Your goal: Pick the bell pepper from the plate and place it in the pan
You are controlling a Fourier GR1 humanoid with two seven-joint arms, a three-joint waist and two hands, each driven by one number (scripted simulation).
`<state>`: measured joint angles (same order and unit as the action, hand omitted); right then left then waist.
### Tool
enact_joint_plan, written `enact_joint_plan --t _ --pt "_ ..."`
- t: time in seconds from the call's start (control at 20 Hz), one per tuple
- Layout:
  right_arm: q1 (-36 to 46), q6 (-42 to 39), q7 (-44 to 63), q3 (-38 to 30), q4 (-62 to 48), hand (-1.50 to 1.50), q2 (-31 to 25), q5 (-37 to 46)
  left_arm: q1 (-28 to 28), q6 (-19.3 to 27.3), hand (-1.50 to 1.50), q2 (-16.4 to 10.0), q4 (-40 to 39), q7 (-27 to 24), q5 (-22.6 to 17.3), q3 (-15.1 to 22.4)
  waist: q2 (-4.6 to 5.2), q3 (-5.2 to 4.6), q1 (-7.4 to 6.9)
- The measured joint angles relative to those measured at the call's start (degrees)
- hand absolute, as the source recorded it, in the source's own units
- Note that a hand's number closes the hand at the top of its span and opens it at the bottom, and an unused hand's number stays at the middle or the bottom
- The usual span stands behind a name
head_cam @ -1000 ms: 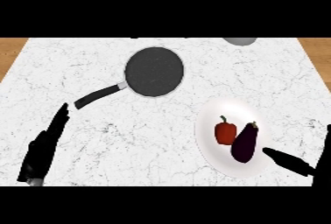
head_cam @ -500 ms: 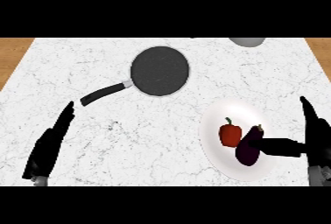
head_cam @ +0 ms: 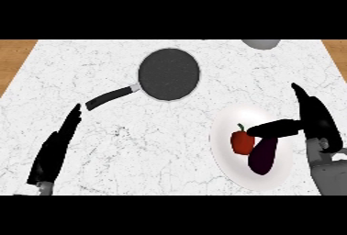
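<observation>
A red bell pepper (head_cam: pixel 242 142) with a green stem lies on a white plate (head_cam: pixel 234 167) at the right, beside a dark purple eggplant (head_cam: pixel 263 156). My right hand (head_cam: pixel 313 119) hovers over the plate's right side, open, its thumb reaching left over the eggplant's top toward the pepper, fingers pointing up and away. The dark round pan (head_cam: pixel 169 74) sits at the upper middle, its black handle (head_cam: pixel 112 97) pointing down-left. At the left, my left hand (head_cam: pixel 58 147) rests open, fingers straight.
A grey round object (head_cam: pixel 261 43) is cut off by the view's top edge at upper right. Wooden floor shows past the marble counter's corners. Bare marble lies between pan and plate.
My right hand has come in from the lower right, risen over the plate, and its thumb now lies across the eggplant's top near the pepper. The view shifted slightly.
</observation>
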<state>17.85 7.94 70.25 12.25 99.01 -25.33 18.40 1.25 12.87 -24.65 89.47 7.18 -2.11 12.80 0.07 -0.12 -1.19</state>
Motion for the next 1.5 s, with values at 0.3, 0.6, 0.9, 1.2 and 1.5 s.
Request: enact_joint_plan --t 0.3,0.6,0.9,1.2,1.5 --pt "4.3 -4.7 0.9 1.9 -7.2 -1.5 1.0 -3.6 -0.2 -0.2 0.0 0.6 0.0 0.2 0.3 0.0 0.01 -0.06 -0.13" --pt "7.7 -8.0 1.1 3.4 -14.4 -1.5 2.5 -6.6 0.3 -0.6 0.0 0.4 0.3 0.1 0.4 -0.5 -0.09 -0.07 -0.04" --pt "11.6 -9.9 1.1 4.0 -20.6 -1.5 5.3 -7.7 0.8 -0.8 0.0 0.6 0.4 0.0 0.6 -1.0 -0.15 -0.04 0.3" --pt "13.1 -11.1 1.2 4.8 -26.7 -1.5 6.5 -8.0 1.3 -0.8 0.0 0.8 0.4 -0.2 0.9 -1.5 -0.2 -0.04 0.6" --pt "13.7 -11.2 1.3 5.7 -31.0 -1.5 8.8 -7.3 0.7 -1.9 0.0 0.7 -0.6 -0.6 0.2 -2.8 -0.25 -0.03 0.99"
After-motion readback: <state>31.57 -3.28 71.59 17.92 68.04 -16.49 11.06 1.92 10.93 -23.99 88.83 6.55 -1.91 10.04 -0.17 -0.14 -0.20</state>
